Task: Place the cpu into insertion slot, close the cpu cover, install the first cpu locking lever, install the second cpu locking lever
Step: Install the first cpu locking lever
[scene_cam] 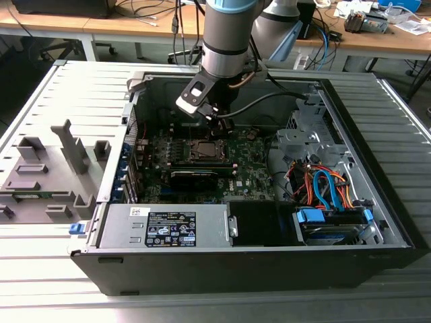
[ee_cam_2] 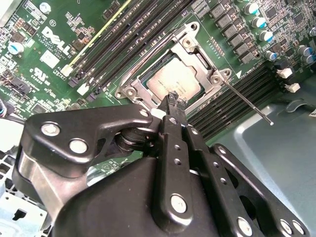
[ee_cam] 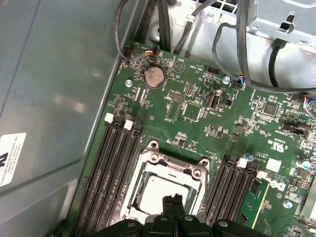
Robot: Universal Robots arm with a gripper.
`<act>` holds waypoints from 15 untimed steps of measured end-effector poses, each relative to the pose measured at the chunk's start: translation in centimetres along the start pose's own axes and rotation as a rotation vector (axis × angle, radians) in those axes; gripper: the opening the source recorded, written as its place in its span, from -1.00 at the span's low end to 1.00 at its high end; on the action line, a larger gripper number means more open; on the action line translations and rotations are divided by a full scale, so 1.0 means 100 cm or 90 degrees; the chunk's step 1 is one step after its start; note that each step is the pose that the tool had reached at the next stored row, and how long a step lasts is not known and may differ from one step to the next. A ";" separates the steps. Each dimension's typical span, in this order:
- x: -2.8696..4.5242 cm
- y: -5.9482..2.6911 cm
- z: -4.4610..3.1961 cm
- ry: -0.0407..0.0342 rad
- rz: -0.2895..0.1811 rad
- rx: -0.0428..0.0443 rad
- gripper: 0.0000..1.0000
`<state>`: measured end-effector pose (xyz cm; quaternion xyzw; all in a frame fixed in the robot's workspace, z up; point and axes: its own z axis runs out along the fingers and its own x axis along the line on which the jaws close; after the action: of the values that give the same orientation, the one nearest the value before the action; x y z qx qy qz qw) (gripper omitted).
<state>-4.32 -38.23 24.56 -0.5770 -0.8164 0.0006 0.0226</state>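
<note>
Since the cpu (ee_cam_2: 175,79) already lies flat in the slot (ee_cam_2: 129,92), its silver top showing through the window of the cover (ee_cam_2: 197,55), the first two steps look done: in both wrist views the cover appears folded down over the chip, not standing up. What seems left is the levers. In the second wrist view one thin lever (ee_cam_2: 249,104) sticks out from a corner of the slot and slants away over the memory rails, so I judge it unlatched; whether the other lever is hooked down I cannot tell. The gripper (ee_cam_2: 173,98) has its fingers pressed together with nothing between them, and its tip hangs directly over the near edge of the cover, just beside the cpu's rim; whether it touches the metal is not clear. The free lever lies apart from the tip, off to one side. In the exterior view the gripper (scene_cam: 219,122) reaches down into the open case (scene_cam: 269,269), close above the slot on the green board (ee_cam: 197,113).
</note>
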 end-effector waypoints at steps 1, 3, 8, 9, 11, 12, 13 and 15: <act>0.0000 0.0000 0.0000 0.0000 -0.001 0.0001 -0.79; 0.0000 0.0000 0.0000 -0.0002 -0.005 0.0002 -0.79; 0.0000 0.0000 0.0000 -0.0002 -0.009 0.0003 -0.79; 0.0000 0.0000 0.0000 -0.0002 -0.009 0.0003 -0.79; 0.0000 0.0000 0.0000 -0.0003 -0.011 0.0004 -0.79; 0.0000 0.0000 0.0000 -0.0004 -0.012 0.0005 -0.79; 0.0000 0.0000 0.0000 -0.0004 -0.013 0.0005 -0.79; 0.0000 0.0000 0.0000 -0.0004 -0.014 0.0005 -0.79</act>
<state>-4.32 -38.23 24.56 -0.5678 -0.8228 0.0009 0.0226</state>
